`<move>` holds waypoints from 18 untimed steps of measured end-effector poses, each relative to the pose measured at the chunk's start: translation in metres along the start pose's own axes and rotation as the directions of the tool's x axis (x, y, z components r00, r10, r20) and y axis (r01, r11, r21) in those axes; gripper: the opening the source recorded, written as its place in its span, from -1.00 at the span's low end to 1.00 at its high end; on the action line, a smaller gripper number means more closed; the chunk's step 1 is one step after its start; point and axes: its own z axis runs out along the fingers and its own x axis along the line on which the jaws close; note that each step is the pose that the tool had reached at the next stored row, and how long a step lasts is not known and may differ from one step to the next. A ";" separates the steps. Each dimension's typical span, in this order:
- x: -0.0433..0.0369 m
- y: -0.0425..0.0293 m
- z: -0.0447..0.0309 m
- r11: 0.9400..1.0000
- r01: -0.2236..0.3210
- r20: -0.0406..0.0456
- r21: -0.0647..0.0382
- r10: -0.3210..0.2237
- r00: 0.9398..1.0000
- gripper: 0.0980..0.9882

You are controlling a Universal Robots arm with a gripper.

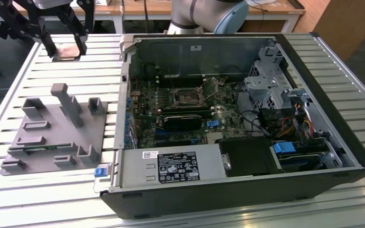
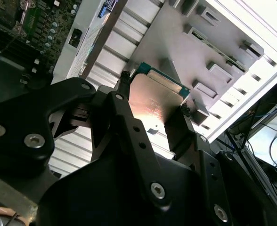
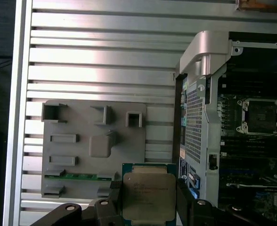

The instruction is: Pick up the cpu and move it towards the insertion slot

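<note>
The tool (image 3: 149, 207) grips the cpu (image 3: 148, 195) by two opposite edges, so that the metal top and the underside remain clear for seating. In the exterior view the tool (image 1: 66, 50) holds the cpu (image 1: 66, 53) above the slatted table (image 1: 74, 71), beyond the grey fixture (image 1: 55, 133) and well apart from the open case (image 1: 334, 85). The cpu is square, so no long axis applies. It lies flat, its faces roughly parallel to the table. The slot (image 1: 187, 95) sits on the board inside the case, facing upward and unoccupied.

End effector (image 3: 148, 207) fingers hide cpu (image 3: 148, 195) edges (both sides).
</note>
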 end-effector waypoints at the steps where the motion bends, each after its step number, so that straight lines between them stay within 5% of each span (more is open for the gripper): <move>1: -0.0008 0.0000 0.0000 1.000 0.000 0.000 0.000 0.000 1.000 0.00; 18: -0.0222 -0.0006 -0.0001 1.000 0.000 0.000 0.000 0.000 1.000 0.00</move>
